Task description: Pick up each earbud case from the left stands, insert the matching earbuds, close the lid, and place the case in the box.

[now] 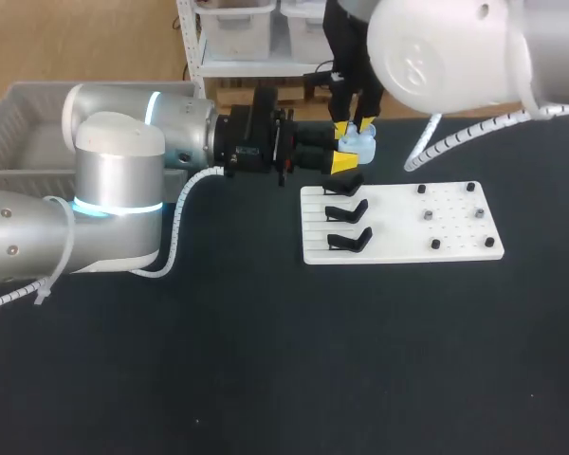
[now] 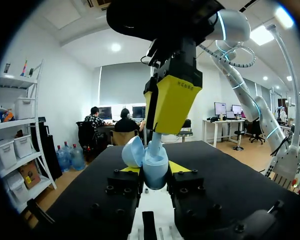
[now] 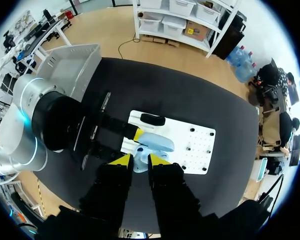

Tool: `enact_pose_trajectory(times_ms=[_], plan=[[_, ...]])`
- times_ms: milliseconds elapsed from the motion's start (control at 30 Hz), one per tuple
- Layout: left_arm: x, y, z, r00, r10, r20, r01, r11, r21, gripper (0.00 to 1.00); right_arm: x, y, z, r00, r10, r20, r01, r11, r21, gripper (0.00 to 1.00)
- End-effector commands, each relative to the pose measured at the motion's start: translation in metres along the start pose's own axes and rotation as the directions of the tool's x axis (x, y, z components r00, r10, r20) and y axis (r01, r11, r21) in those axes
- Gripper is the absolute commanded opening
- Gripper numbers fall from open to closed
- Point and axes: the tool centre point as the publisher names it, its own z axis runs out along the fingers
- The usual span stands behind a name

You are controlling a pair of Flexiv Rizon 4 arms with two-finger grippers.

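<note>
Pale-blue earbud case, lid open, clamped in left gripper near the far-left corner of the stand board; earbud pinched in right gripper at its mouth. Probably light, rigid, slippery; best held across the body.

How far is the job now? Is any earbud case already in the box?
Done: one earbud case is off the stands, all three bare, lid open. In hand: the left gripper holds it, the right gripper just above it; earbuds inside cannot be seen. Left: closing the lid and boxing; the grey box, partly hidden, shows no case.
</note>
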Motion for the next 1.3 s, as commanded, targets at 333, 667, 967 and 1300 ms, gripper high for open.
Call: enact_pose_trajectory(times_ms=[333,667,967,1300], plan=[[0.0003,0.0002,0.0000,1.000,0.000,-0.001,0.000,1.000,0.000,0.00,-0.0058,-0.0034,0.0067,1.000,0.015,-0.013,-0.015,1.000,0.012,0.00],[0.0003,0.0002,0.0000,1.000,0.000,-0.001,0.000,1.000,0.000,0.00,-0.0024,-0.0046,0.0054,1.000,0.026,-0.014,-0.026,1.000,0.017,0.00],[0.0003,0.0002,0.0000,1.000,0.000,-0.001,0.000,1.000,0.000,0.00,0.0000,-0.0019,-0.0016,1.000,0.024,-0.006,-0.024,1.000,0.007,0.00],[0.0003,0.0002,0.0000,1.000,0.000,-0.001,0.000,1.000,0.000,0.00,0.0032,-0.0020,-0.0006,1.000,0.017,-0.023,-0.016,1.000,0.013,0.00]])
